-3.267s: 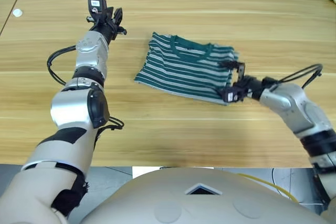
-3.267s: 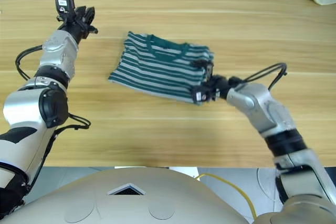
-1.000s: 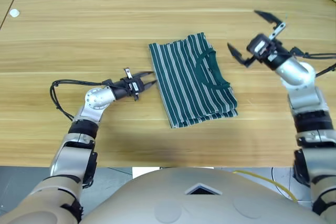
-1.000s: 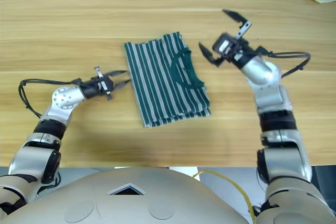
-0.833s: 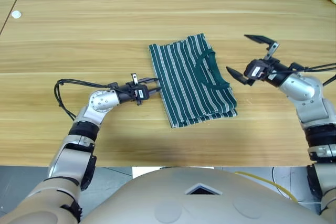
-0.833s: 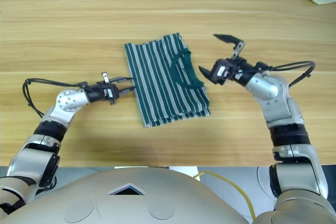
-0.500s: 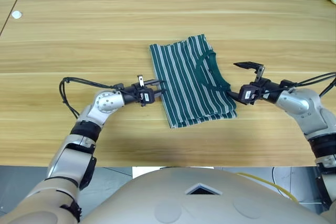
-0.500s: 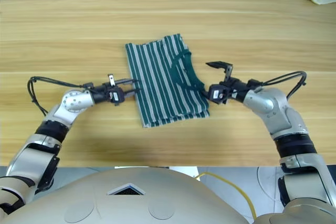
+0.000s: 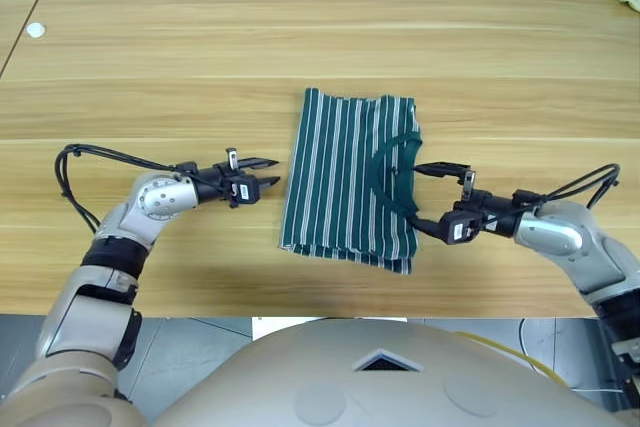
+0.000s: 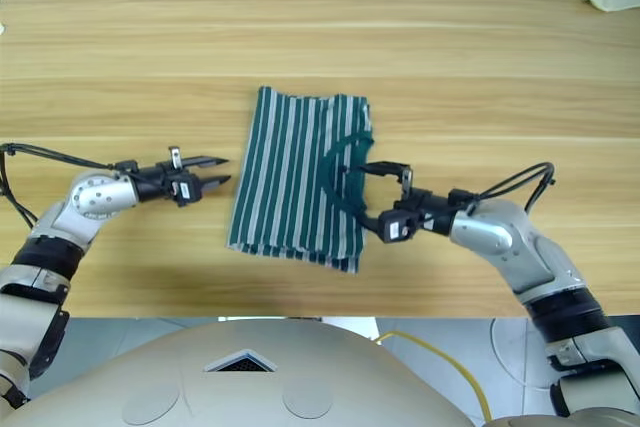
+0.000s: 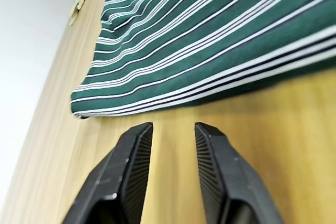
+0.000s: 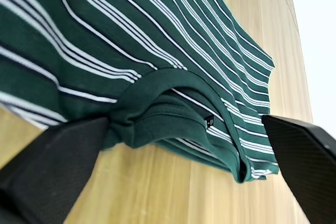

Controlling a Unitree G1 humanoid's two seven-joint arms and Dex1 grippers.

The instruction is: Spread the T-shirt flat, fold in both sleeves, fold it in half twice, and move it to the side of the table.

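- T-shirt was recorded folded, lying flat near the near edge of the bench, mid-width.
- Left tool was seen open, just beside the shirt, not touching.
- Right tool was seen open astride the collar edge.

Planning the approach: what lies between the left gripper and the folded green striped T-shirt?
Only bare light wooden tabletop separates left gripper and T-shirt, clearest in left wrist view.

Bright, even light; soft, faint shadows
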